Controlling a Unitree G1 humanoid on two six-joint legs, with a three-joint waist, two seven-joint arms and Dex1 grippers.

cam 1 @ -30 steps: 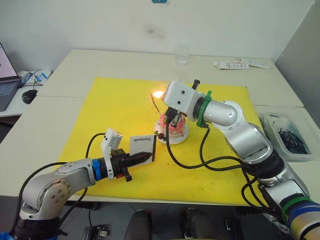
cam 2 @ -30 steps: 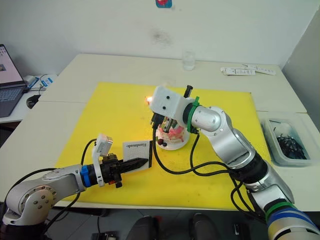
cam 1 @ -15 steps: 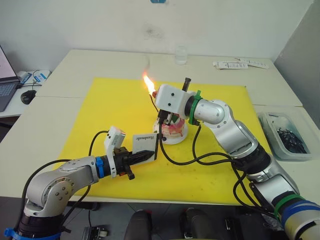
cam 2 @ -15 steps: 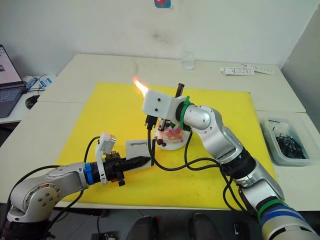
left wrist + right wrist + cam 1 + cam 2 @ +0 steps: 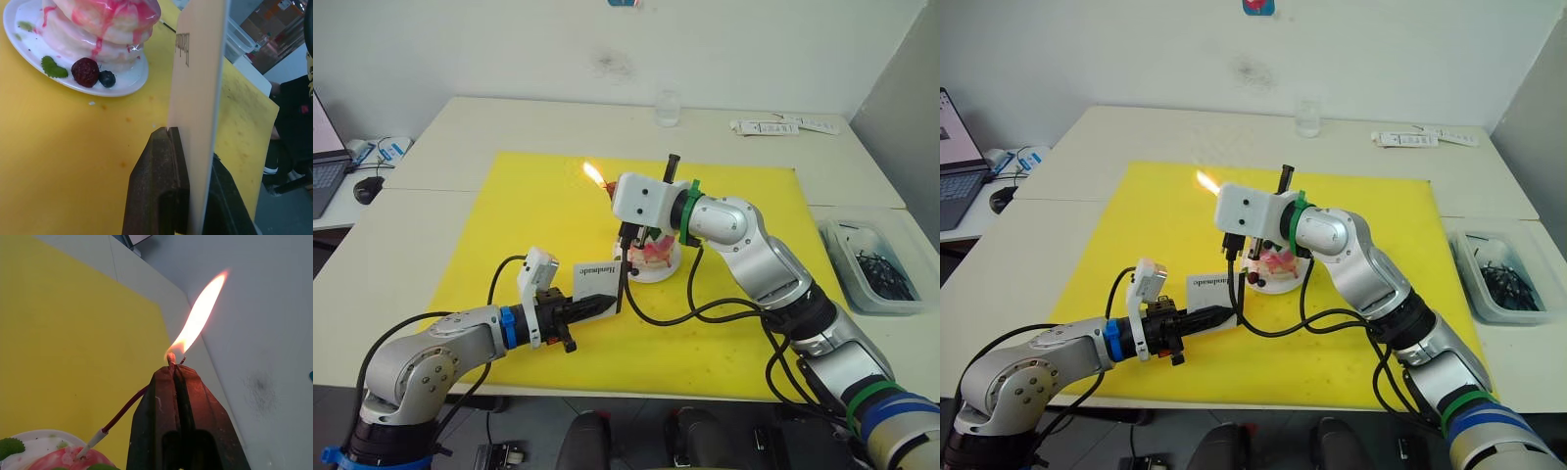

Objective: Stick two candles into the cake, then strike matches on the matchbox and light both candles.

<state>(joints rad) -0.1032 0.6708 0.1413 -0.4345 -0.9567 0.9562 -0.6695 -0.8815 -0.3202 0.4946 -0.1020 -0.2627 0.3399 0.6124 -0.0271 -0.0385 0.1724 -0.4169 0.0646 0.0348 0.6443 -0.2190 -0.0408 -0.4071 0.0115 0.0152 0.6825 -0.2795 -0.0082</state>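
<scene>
My right gripper (image 5: 173, 373) is shut on a burning match (image 5: 170, 357), whose flame (image 5: 198, 313) rises from the fingertips. A thin reddish candle (image 5: 122, 413) stands slanted in the pink cake (image 5: 651, 253); its upper end passes behind the fingers close to the flame. In the head views the flame (image 5: 594, 175) burns above and to the left of the cake, which the right wrist partly hides. My left gripper (image 5: 188, 147) is shut on the white matchbox (image 5: 597, 279), held upright on edge just left of the cake's white plate (image 5: 29, 44).
A yellow mat (image 5: 538, 215) covers the table's middle. A glass (image 5: 668, 108) and white strips (image 5: 783, 125) lie at the far edge. A clear bin with dark bits (image 5: 876, 269) sits at the right. At the far left are a laptop (image 5: 325, 157) and a mouse (image 5: 370, 188).
The right gripper has carried the lit match leftward over the cake. The flame flared tall half a second ago and is smaller now. The left gripper still holds the matchbox in place.
</scene>
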